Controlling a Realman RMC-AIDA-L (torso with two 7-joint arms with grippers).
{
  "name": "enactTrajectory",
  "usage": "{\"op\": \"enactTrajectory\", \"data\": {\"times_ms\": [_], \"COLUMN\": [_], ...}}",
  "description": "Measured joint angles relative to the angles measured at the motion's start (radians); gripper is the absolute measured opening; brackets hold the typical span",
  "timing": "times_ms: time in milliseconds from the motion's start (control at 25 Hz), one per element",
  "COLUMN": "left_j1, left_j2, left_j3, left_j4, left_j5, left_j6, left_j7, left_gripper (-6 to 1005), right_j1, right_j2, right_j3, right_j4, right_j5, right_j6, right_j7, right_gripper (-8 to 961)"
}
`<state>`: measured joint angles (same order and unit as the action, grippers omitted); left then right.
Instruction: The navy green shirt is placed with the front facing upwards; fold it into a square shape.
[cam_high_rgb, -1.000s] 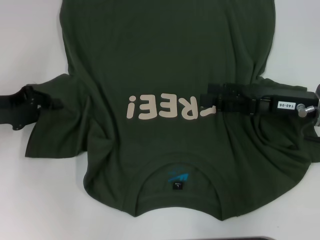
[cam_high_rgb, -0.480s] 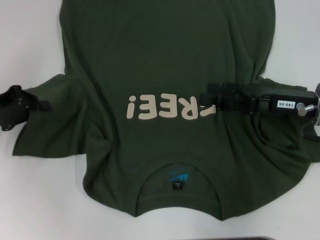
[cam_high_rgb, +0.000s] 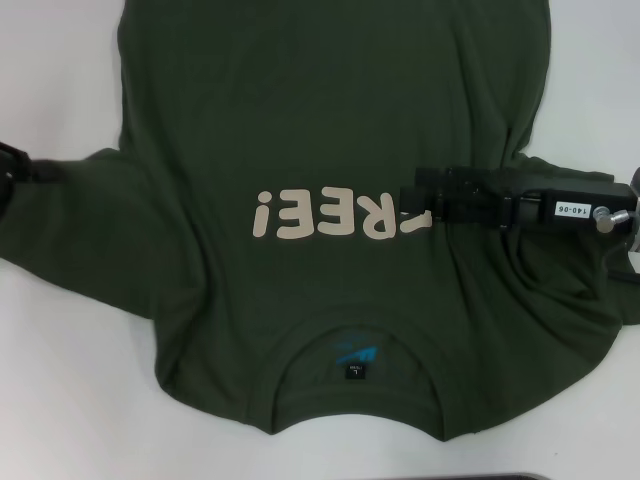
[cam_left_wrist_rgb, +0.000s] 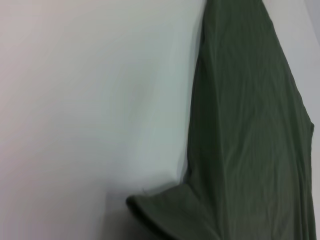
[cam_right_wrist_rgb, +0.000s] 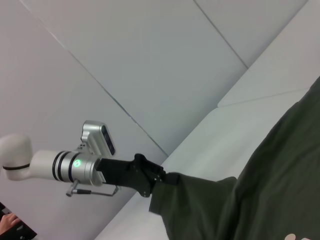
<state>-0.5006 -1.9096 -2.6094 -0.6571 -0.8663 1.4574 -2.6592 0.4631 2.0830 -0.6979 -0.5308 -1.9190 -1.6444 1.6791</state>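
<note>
A large dark olive-green short-sleeved cotton shirt (cam_high_rgb: 340, 200) lies spread front-up on a plain white bench (cam_high_rgb: 70, 400). In the head view its collar sits nearest the robot and its hem runs off the far edge of the picture. Cream block lettering (cam_high_rgb: 330, 214) crosses the chest, reading upside down from the robot's side, and inside the round neckline a small teal print (cam_high_rgb: 357, 350) sits just above a small black neck tag (cam_high_rgb: 357, 372).

The left gripper (cam_right_wrist_rgb: 159, 178), a black unit on a white and silver arm, is at the outer end of the shirt's left sleeve (cam_high_rgb: 85, 215), at the left edge of the head view where only a sliver of it shows. The right wrist view shows its jaws pinching the sleeve's cuff, and the sleeve is drawn out sideways and held up off the bench there. The left wrist view shows the green fabric beside bare bench, with a folded-over edge of the cloth near the camera.

The right gripper (cam_high_rgb: 412, 196), black with a white number label on its body, reaches in from the right and lies over the shirt's chest, its tip covering the right end of the lettering. Its jaws are spread.
</note>
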Motion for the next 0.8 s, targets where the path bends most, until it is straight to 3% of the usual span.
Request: {"op": "enactTrajectory", "data": {"times_ms": [280,480,800], "left_j1": [-0.022,-0.034,-0.034], "left_j2": [0.053,0.067,0.073], "left_j3": [0.001,0.001,0.003], "left_j4": [-0.007,-0.01,-0.039], "left_j5": [0.003,0.003,0.003], "left_j6": [0.0,0.001,0.025], "left_j7": [-0.021,-0.028,-0.039], "left_gripper": [21,21,23], "right_j1": [0.003,0.005,0.005], "right_j2": [-0.003,-0.004,-0.008], "right_j3": [-0.002,-0.004,-0.006], "right_j4": [0.0,0.0,0.0], "right_j5": [0.0,0.0,0.0], "right_j6": [0.0,0.0,0.0], "right_j7": [0.006,0.01,0.021], "right_gripper": [914,914,914]}}
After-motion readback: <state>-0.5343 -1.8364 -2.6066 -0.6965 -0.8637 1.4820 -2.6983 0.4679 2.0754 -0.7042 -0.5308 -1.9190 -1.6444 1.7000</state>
